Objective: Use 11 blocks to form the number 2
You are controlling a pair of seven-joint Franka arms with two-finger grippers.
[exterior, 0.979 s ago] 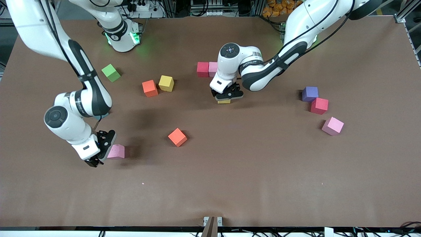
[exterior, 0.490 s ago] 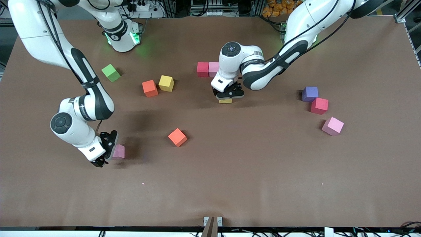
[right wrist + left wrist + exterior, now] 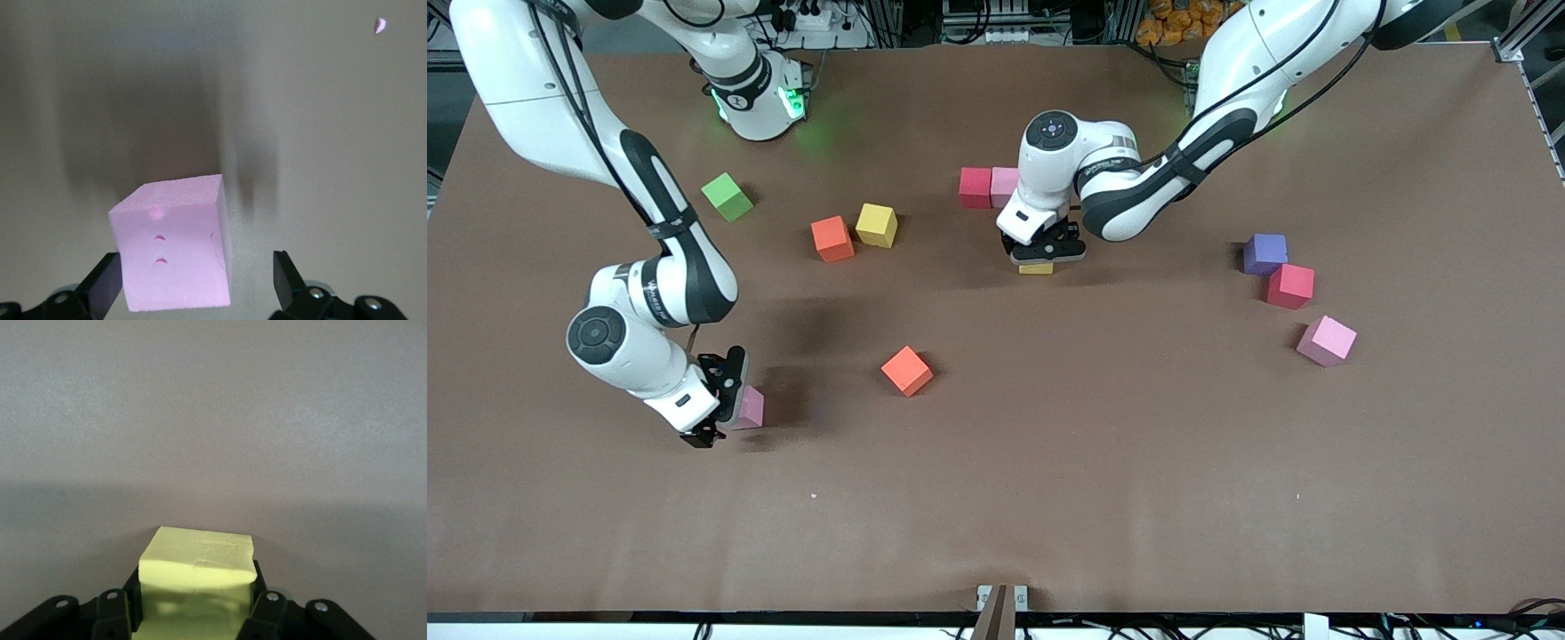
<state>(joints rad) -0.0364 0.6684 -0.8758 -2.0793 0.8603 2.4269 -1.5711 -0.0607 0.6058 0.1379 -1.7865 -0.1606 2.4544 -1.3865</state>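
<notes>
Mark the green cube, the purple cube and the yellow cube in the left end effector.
green cube (image 3: 727, 196), front view, top face.
purple cube (image 3: 1265, 253), front view, top face.
yellow cube (image 3: 199, 558), left wrist view, top face.

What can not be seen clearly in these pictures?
- Yellow block in the left gripper: front view shows only a sliver under the gripper; left wrist view cuts off its lower part.
- Pink block between the open right gripper fingers: partly covered by the gripper in front view.
- Pink block beside the red block: partly hidden by the left arm.

The left gripper hides most of the yellow block; the right gripper covers part of a pink block.
</notes>
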